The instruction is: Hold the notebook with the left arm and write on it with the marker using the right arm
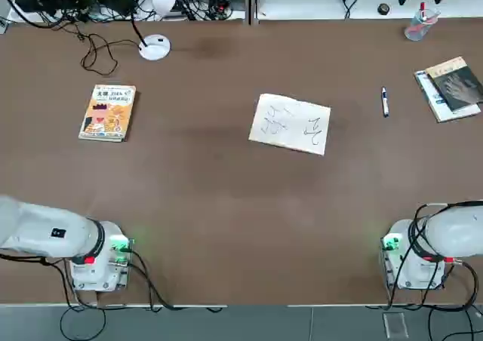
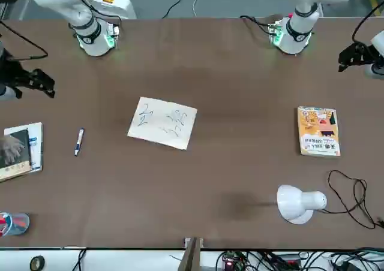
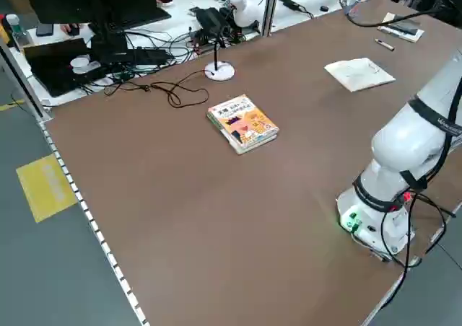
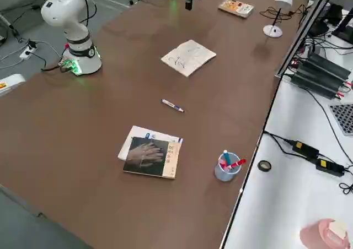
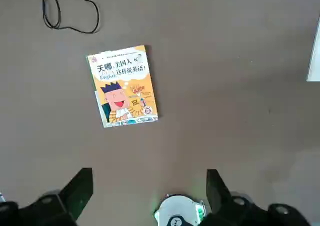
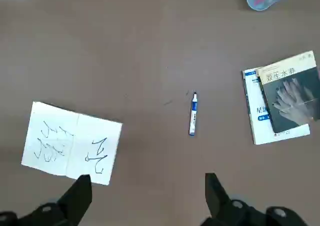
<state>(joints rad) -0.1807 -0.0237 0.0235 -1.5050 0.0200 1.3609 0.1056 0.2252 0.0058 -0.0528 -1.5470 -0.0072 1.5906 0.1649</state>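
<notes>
Left gripper (image 5: 149,196) hangs high w/ black fingers spread wide, nothing held, above an orange-yellow illustrated book (image 1: 108,112) it isn't after. Mid-table lies the white rectangular notebook (image 1: 290,124), flat, pages up w/ dark scribbles, free on all sides so the left arm can prob. pin it. Just right of it, apart, the slim dark-blue marker w/ white end (image 1: 385,102) lies loose. Right gripper (image 6: 146,198) hovers above both, also wide open, empty. A grey-covered book (image 1: 453,87) sits at far right.

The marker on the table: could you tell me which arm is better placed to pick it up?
Right. The marker lies between the notebook and the grey book, on the right gripper's side.
</notes>
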